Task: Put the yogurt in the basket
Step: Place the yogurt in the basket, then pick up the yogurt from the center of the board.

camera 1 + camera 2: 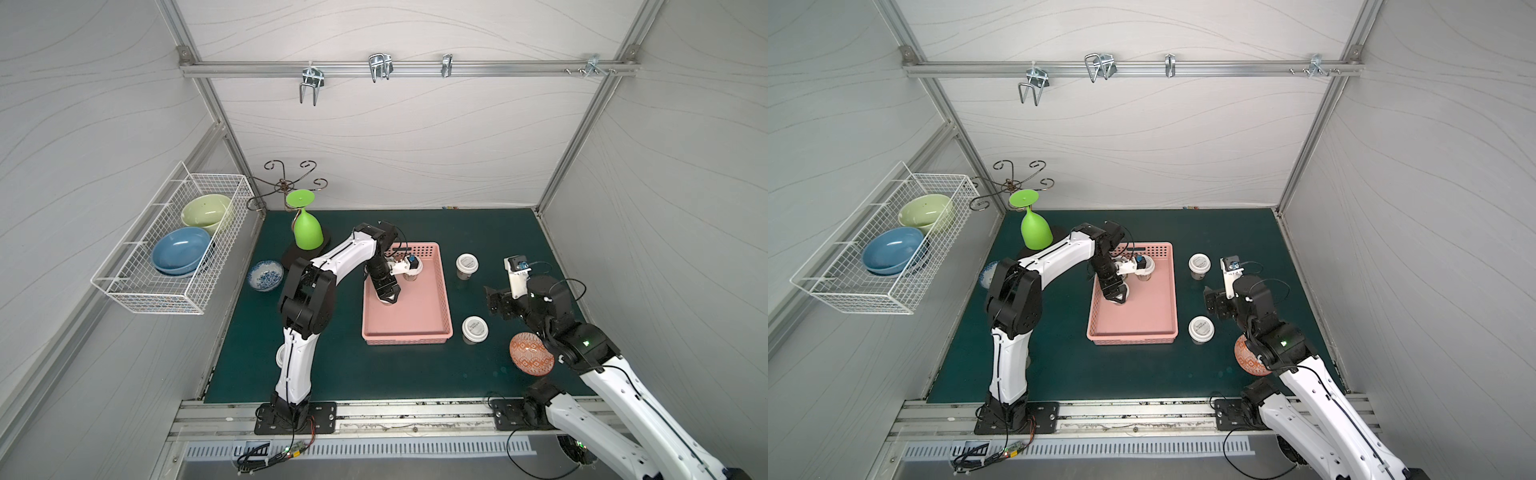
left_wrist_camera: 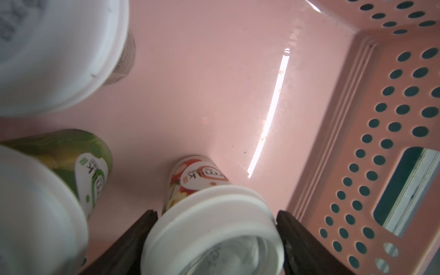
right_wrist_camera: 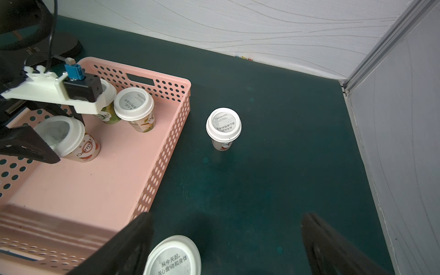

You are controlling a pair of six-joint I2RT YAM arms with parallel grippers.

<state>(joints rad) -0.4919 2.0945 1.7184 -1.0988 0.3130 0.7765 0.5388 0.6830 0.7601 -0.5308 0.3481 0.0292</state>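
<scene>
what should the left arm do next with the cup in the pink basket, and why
Probably spread the left gripper wide and lift straight up. The red-labelled yogurt cup stands upright on the pink basket floor, so it looks placed; the jaws flank its lid closely and a green-labelled cup stands close by, so a sideways exit might knock either.

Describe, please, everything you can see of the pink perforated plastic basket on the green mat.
The shallow rectangular pink plastic basket looks glossy, its walls perforated with round holes and a handle slot in an end wall. It sits flat on the dark green mat. Three white-lidded yogurt cups stand toward its far end. The left hand reaches inside, fingers flanking one cup's lid.
</scene>
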